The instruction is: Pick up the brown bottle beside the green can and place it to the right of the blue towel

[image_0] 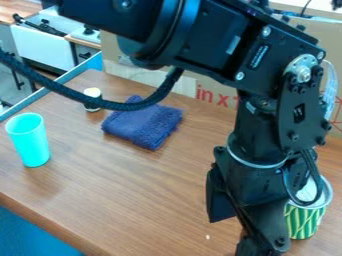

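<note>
A black robot arm bends down over a wood-grain bench (pixel 133 185), the end of its gripper (pixel 260 246) cut off by the bottom edge of the frame; whether it is wide, narrow or holding anything cannot be told. Just beside it at lower right, a tub (pixel 303 221) patterned in green and yellow stands upright on the bench, its left side hidden behind the arm and a looping black wire; its contents cannot be made out, nor whether the gripper touches it. The arm spans the top of the scene from the upper left, folds at a joint near the right edge and drops steeply to the gripper. A thick braided cable (pixel 67 90) sags across the view, passing in front of a small pale-topped jar (pixel 92 100) and crossing the top of a folded navy cloth (pixel 142 125). At left, well apart from the gripper, a turquoise cup (pixel 30 141) stands upright near a blue edging. Cardboard (pixel 112 49) with red print rises behind the bench, partly covered by the arm. A tiny white speck (pixel 207 237) lies left of the gripper.
</note>
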Controlling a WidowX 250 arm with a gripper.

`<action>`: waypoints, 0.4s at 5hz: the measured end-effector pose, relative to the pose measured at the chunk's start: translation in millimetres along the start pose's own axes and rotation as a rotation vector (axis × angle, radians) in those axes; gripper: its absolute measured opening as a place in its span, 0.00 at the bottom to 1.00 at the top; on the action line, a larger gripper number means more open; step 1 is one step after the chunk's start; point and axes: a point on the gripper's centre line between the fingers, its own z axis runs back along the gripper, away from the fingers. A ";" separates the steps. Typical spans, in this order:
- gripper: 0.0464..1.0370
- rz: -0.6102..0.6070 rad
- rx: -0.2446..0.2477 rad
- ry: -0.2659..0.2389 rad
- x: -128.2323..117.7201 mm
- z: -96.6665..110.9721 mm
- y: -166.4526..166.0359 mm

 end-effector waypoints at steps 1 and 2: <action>0.64 0.013 0.003 -0.001 1.7 -3.5 0.4; 0.35 0.002 -0.002 -0.012 5.8 -6.4 -6.7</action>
